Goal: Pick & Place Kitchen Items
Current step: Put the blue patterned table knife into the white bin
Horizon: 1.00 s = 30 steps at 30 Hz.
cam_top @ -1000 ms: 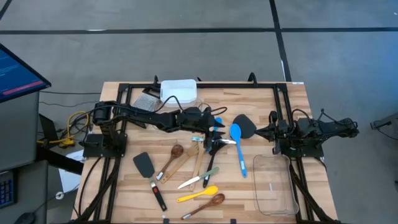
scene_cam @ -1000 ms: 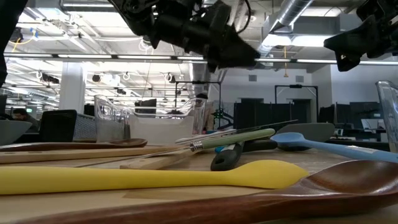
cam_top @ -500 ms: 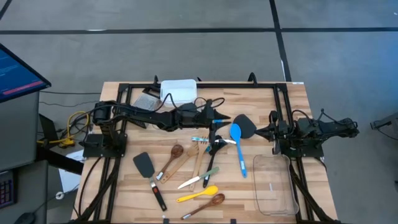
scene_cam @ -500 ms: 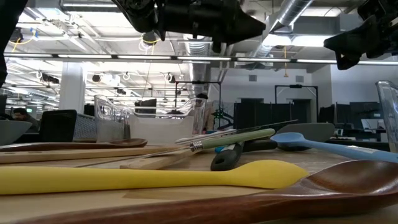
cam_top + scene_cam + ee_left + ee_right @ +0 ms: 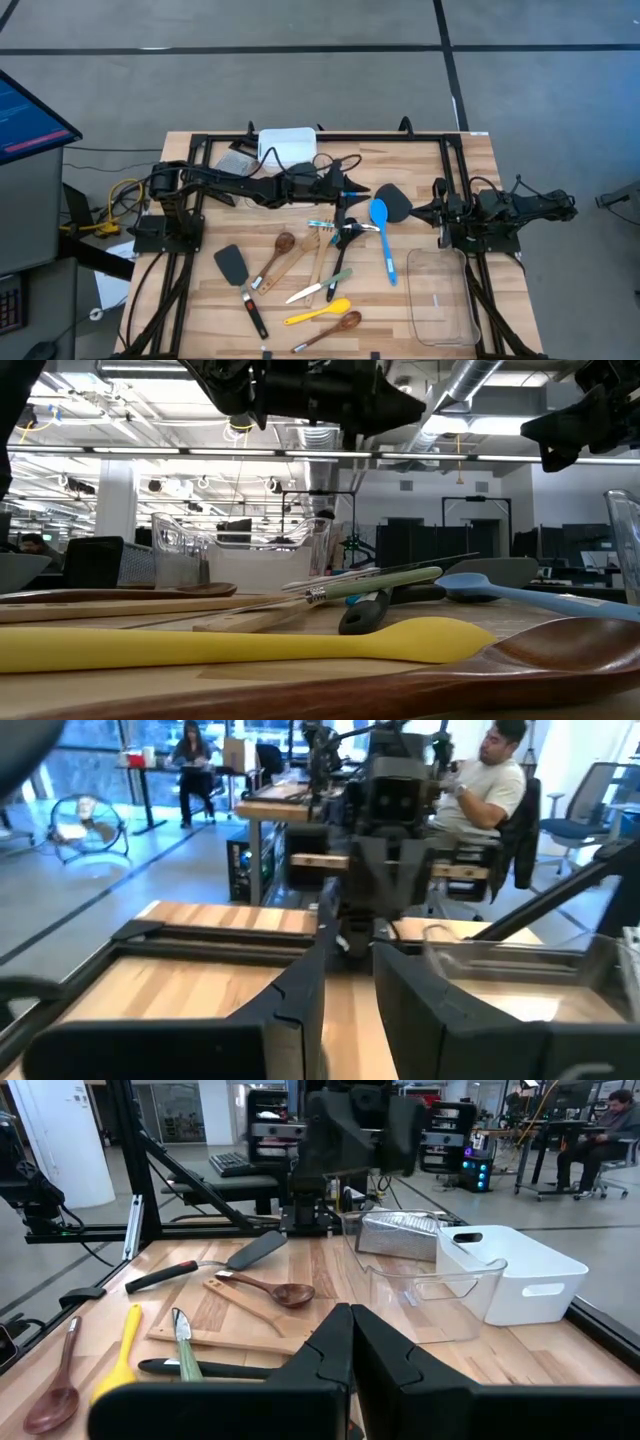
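Wooden surface (image 5: 470, 170) is strewn mid-way with utensils (image 5: 320, 265). Left claw (image 5: 352, 190) is raised above them, part open, likely holding something thin. Right claw (image 5: 438, 210) is parked shut at right edge.

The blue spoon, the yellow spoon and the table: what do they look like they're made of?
Blue spoon: one flat, matte, even colour throughout, probably silicone or soft plastic. Yellow spoon: same dull, seamless look with rounded edges, likely silicone too. Table: pale wood in glued strips with visible grain, like butcher block, lightly finished.
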### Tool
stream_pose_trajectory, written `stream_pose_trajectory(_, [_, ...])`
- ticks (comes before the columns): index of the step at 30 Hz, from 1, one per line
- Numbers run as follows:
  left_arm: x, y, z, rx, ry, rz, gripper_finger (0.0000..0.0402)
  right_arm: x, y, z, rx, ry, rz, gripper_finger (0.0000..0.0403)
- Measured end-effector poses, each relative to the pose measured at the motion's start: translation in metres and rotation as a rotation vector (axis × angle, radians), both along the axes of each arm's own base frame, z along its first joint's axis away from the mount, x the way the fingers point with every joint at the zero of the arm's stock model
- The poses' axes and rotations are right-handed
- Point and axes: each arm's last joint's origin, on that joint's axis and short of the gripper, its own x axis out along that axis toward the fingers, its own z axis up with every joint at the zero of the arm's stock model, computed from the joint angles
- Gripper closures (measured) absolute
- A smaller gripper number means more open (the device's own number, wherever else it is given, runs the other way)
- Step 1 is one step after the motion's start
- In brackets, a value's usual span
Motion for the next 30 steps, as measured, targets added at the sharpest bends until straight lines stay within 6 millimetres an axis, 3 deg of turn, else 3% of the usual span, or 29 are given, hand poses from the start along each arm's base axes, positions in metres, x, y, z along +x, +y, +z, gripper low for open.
stream_pose_trajectory(5, [0.011, 0.012, 0.012, -0.022, 0.067, 0.001, 0.0325, 0.000, 0.000, 0.000, 0.000, 0.000, 0.000, 0.0403])
stream_pose_trajectory(13, [0.052, 0.014, -0.002, -0.009, 0.206, -0.152, 0.0325, 0.000, 0.000, 0.000, 0.001, 0.000, 0.001, 0.0403])
stream_pose_trajectory(16, [0.052, 0.013, -0.010, -0.020, 0.299, -0.164, 0.0325, 0.000, 0.000, -0.001, 0.006, 0.005, 0.001, 0.0403])
stream_pose_trajectory(25, [0.021, 0.002, -0.023, 0.108, 0.694, -0.200, 0.0325, 0.000, 0.000, -0.002, 0.004, 0.017, 0.005, 0.0403])
stream_pose_trajectory(30, [0.017, -0.001, -0.029, 0.116, 0.748, -0.185, 0.0325, 0.000, 0.000, -0.003, 0.002, 0.025, 0.007, 0.0403])
